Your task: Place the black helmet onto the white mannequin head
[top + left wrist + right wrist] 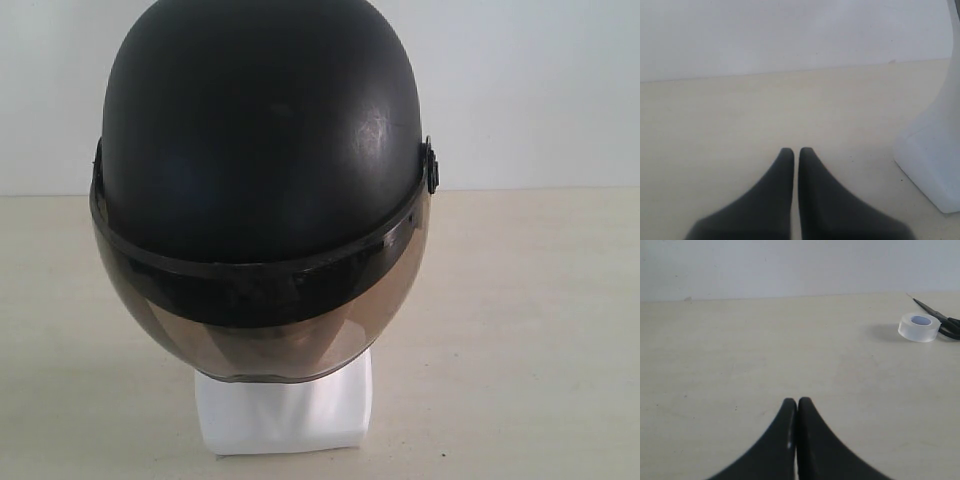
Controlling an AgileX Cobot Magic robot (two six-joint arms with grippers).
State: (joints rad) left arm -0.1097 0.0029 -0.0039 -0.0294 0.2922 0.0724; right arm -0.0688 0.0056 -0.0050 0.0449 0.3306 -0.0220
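The black helmet (262, 150) sits over the white mannequin head, its smoky visor (270, 335) down over the face. Only the head's white neck and base block (285, 410) show below the visor. In the left wrist view the base block (935, 165) stands close beside my left gripper (796, 151), which is shut with nothing in it, a thin slit between the fingers. My right gripper (797, 401) is shut and empty over bare table. Neither gripper appears in the exterior view.
A roll of clear tape (919, 327) and black scissors (942, 320) lie on the beige table (765, 350) far from my right gripper. A white wall (540, 90) stands behind the table.
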